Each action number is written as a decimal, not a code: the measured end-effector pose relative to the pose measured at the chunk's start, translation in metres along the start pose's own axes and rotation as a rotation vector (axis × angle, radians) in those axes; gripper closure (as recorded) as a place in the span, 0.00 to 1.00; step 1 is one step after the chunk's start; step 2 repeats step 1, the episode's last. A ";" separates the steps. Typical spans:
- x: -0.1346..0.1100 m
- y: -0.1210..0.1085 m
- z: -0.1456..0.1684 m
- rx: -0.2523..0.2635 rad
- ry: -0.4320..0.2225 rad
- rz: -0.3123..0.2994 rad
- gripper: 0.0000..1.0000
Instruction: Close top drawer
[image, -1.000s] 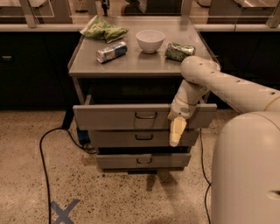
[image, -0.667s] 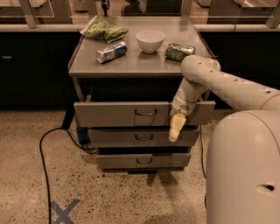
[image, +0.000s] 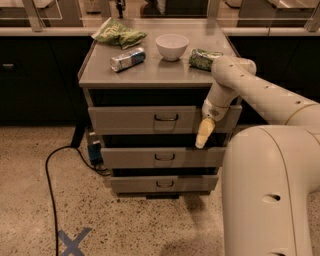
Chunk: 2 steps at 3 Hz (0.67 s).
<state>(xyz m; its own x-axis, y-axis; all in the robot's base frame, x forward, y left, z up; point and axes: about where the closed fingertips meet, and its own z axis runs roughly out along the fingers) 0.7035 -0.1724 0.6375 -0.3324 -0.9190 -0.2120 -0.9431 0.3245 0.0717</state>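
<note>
The top drawer (image: 130, 120) is a wide grey drawer with a small dark loop handle (image: 166, 118). It stands slightly out from the cabinet, with a dark gap above its front. My gripper (image: 202, 134) hangs down from the white arm (image: 250, 85) and rests against the right part of the drawer front, to the right of the handle. Its yellowish fingers are open and hold nothing. Two shorter grey drawers (image: 162, 157) sit below and also stand out a little.
On the cabinet top (image: 150, 75) are a white bowl (image: 172, 46), a green bag (image: 117, 32), a lying can (image: 127, 59) and a green can (image: 202, 58). A black cable (image: 50, 170) and a blue X (image: 72, 242) are on the floor. My white body (image: 270, 190) fills the lower right.
The top drawer has slid back into the cabinet, and my gripper has moved back with it against its front.
</note>
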 end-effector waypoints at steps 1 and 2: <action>0.000 0.000 0.000 0.000 0.000 0.000 0.00; 0.000 0.000 0.000 0.000 0.000 0.000 0.00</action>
